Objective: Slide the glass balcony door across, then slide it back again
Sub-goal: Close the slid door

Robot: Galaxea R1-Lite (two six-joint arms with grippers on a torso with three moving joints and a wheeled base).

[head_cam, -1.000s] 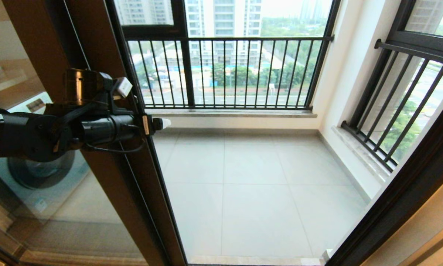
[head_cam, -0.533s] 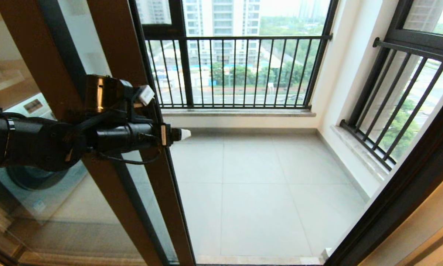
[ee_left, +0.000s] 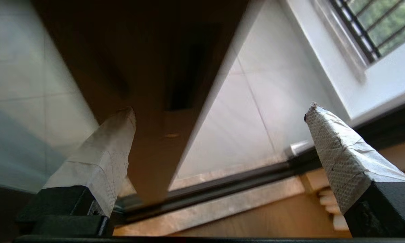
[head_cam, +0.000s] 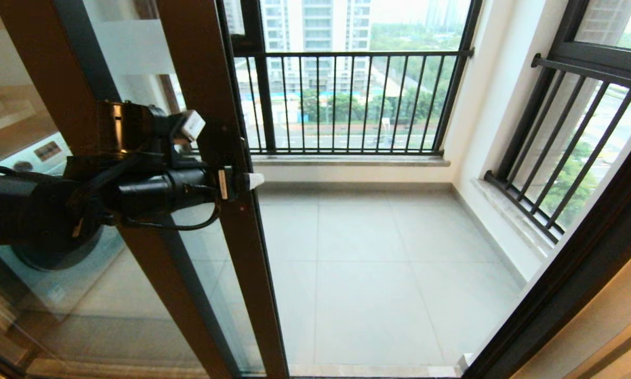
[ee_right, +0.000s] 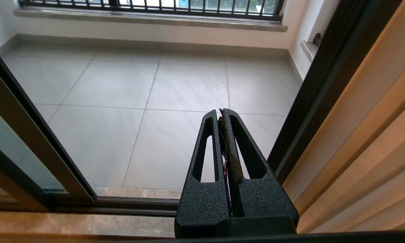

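The glass balcony door (head_cam: pixel 230 110), a clear pane in a brown frame with a frosted band (head_cam: pixel 131 47) near its top, stands partly across the opening on the left. My left gripper (head_cam: pixel 243 182) is open at mid height, its taped fingers on either side of the door's stile (ee_left: pixel 148 141). One finger (ee_left: pixel 101 158) lies close against the stile and the other (ee_left: pixel 337 152) hangs far off its free edge. A dark lock recess (ee_left: pixel 185 67) shows on the stile beyond the left gripper (ee_left: pixel 220 110). My right gripper (ee_right: pixel 221 112) is shut, empty and parked low by the right jamb.
Grey floor tiles (head_cam: pixel 368 273) fill the balcony, with barred railing windows at the back (head_cam: pixel 336 100) and on the right (head_cam: pixel 573 152). The dark right jamb (head_cam: pixel 568 284) bounds the opening. A washing machine (head_cam: pixel 47 252) shows through the left glass. The floor track (ee_right: pixel 128 204) runs along the threshold.
The door's stile has slid to the right together with my left gripper, narrowing the opening. The frosted band has come into view at the top left.
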